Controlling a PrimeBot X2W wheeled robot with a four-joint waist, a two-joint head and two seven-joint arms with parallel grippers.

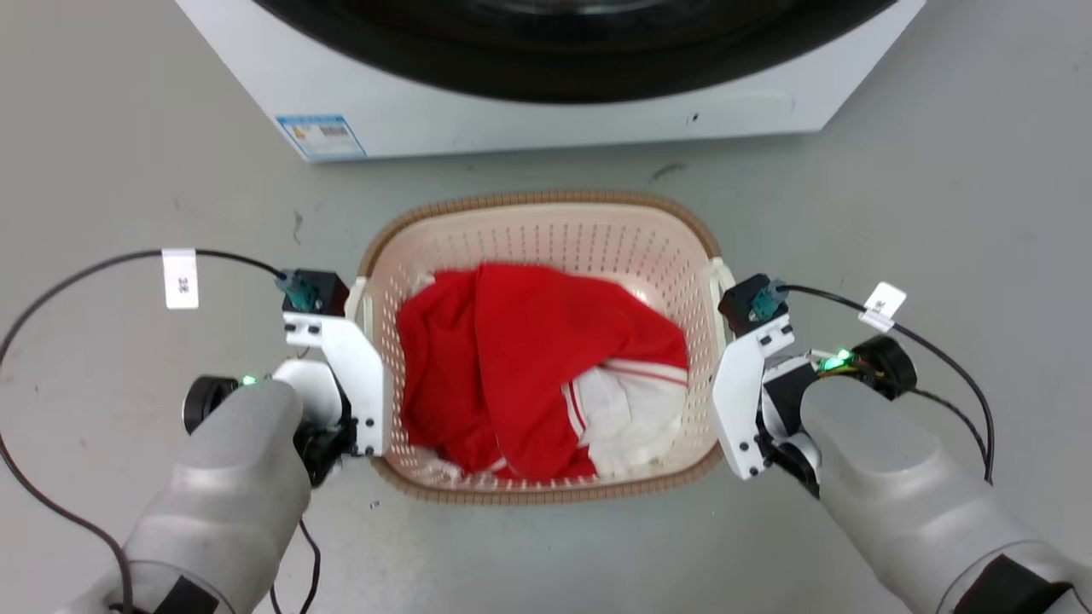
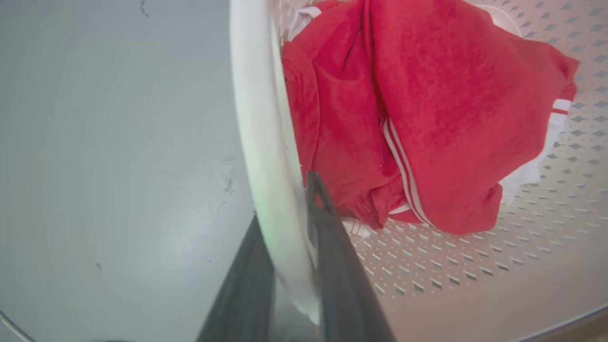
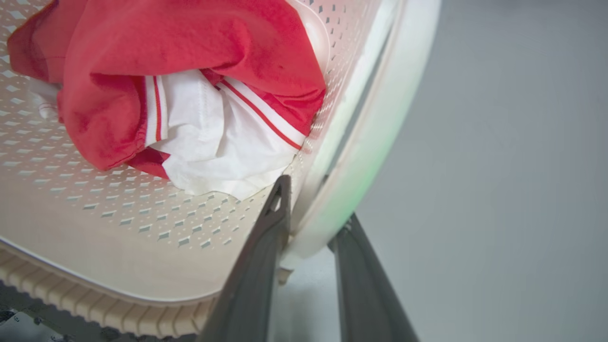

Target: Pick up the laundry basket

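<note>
Laundry basket (image 1: pixel 546 239) gripped by left gripper (image 2: pixel 285 199) and right gripper (image 3: pixel 318 199).

Perforated matt plastic laundry basket (image 1: pixel 546 239), soft red cloth (image 1: pixel 529 341), smooth floor (image 1: pixel 128 128)

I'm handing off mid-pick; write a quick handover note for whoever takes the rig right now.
Left gripper: shut on the laundry basket at its left handle.
Right gripper: shut on its right handle.
The basket, holding red and white clothes, seems to sit on the floor before the washing machine.
Done: both handles gripped.
Left: lift it level with both arms.
</note>
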